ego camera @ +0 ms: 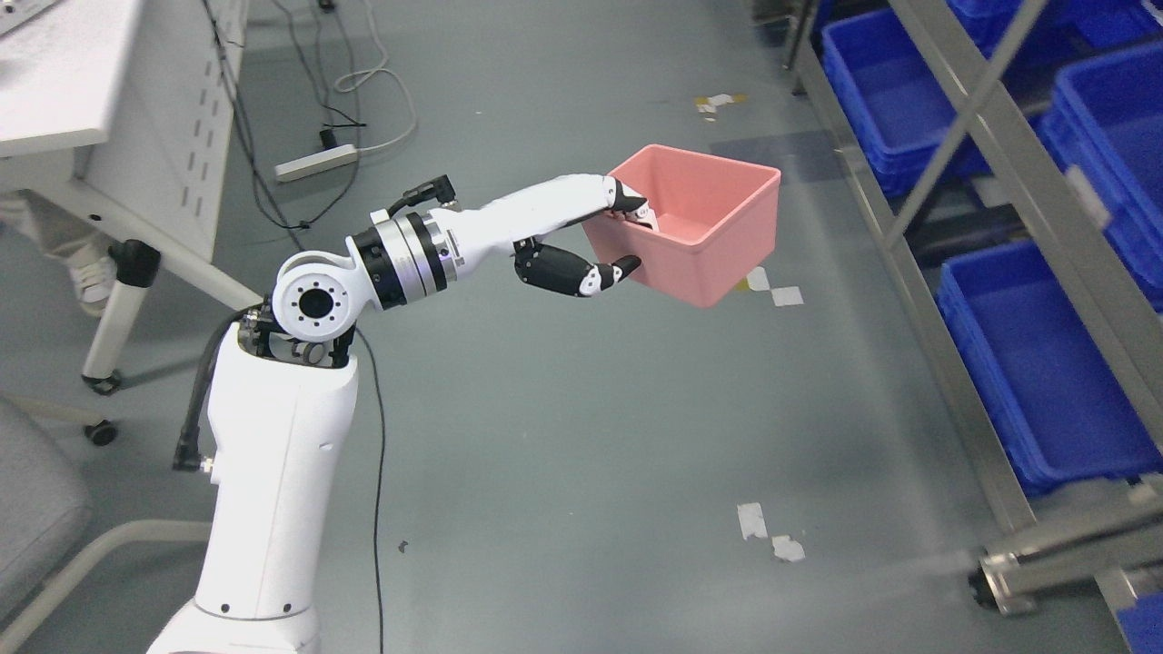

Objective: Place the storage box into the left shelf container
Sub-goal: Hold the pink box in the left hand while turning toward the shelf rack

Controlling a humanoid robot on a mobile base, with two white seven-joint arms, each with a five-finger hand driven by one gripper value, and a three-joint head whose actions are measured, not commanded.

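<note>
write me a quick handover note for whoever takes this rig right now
Left hand: shut on the pink storage box, fingers over its near wall, thumb outside, box held in the air above the floor, empty.
Right hand: not in view.
Blue shelf containers sit on the metal rack at the picture's right, apart from the box.
Done: box picked up.
Left: carry it over to the rack, lower it into the container, release.

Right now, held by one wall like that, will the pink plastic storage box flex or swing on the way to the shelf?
The pink plastic storage box looks rigid, its walls straight under the left hand. It appears empty, so probably light. Pinched at one wall only and already tilted, it could pivot if moved fast.
</note>
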